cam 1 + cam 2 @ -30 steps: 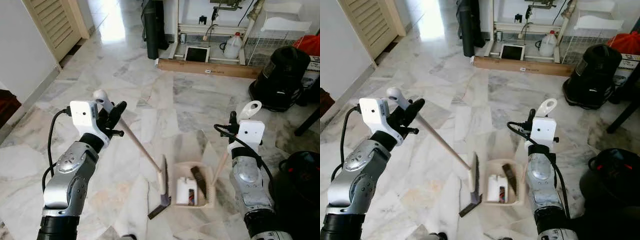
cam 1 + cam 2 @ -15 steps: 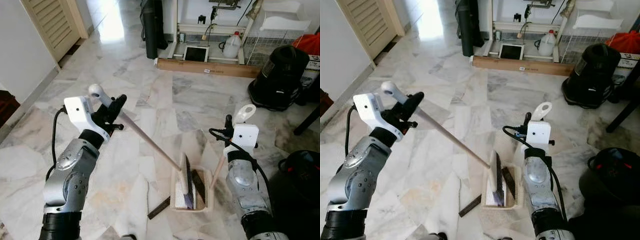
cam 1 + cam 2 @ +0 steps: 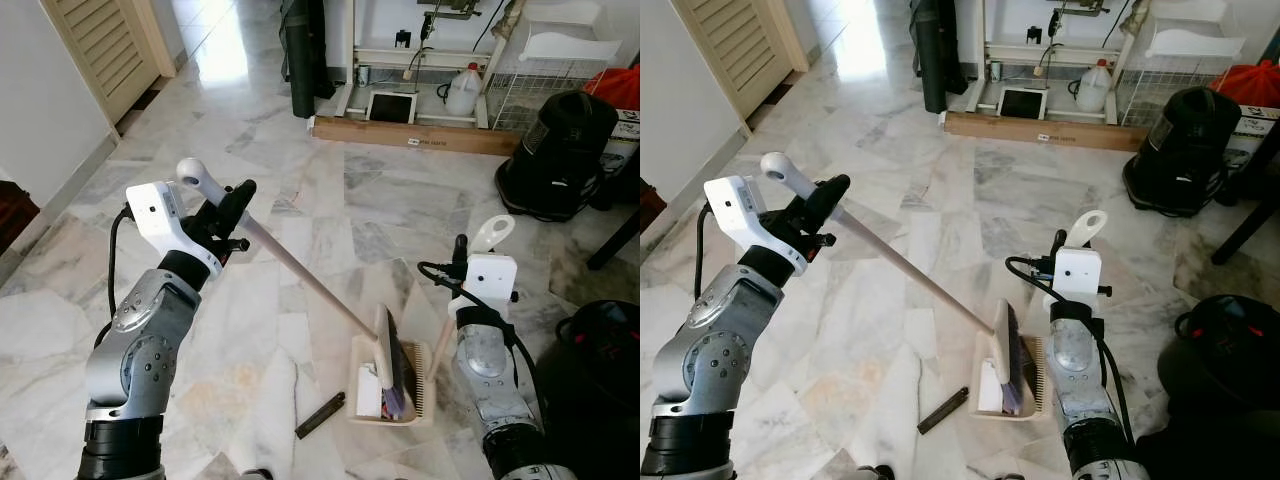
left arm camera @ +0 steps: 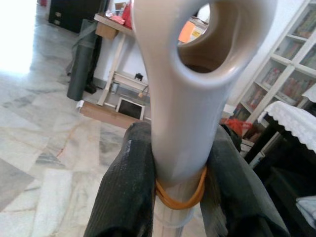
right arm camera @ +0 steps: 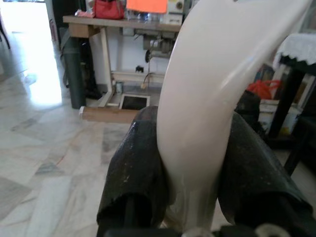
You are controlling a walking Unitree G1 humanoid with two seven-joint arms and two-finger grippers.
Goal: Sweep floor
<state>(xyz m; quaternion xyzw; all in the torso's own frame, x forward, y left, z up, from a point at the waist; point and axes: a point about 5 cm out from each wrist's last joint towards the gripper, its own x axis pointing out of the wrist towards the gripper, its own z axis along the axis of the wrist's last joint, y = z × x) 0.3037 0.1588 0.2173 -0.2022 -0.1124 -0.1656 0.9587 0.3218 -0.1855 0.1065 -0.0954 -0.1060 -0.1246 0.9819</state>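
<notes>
Left gripper [image 3: 232, 215], at the left of the head views, clenched on the upper end of the broom [image 3: 300, 278], just below the looped cap. In the left wrist view, black fingers [image 4: 126, 192] pressed to both sides of the beige handle, an orange band ringing the handle between them. Broom handle slanting from the upper left down toward the lower middle, ending in the broom head, which sits in the dustpan [image 3: 422, 357].

Dustpan resting on the marble floor [image 3: 330, 210] at the lower middle, a little right of centre, with a white piece and a dark piece lying inside under the broom head. Right gripper [image 3: 1060, 245], at the lower right, grasping the dustpan's upright handle near its looped top; in the right wrist view, fingers [image 5: 136, 168] closed against the pale handle on both sides.

Dark stick [image 3: 320, 415] flat on the floor just beside the dustpan, toward the lower left of it, not touching the pan.

Along the top of the frame: wooden plank [image 3: 415, 135] on the floor, white jug [image 3: 465, 92] above it, black vacuum cleaner [image 3: 560, 150] at the upper right, louvred door [image 3: 110, 45] at the upper left.
</notes>
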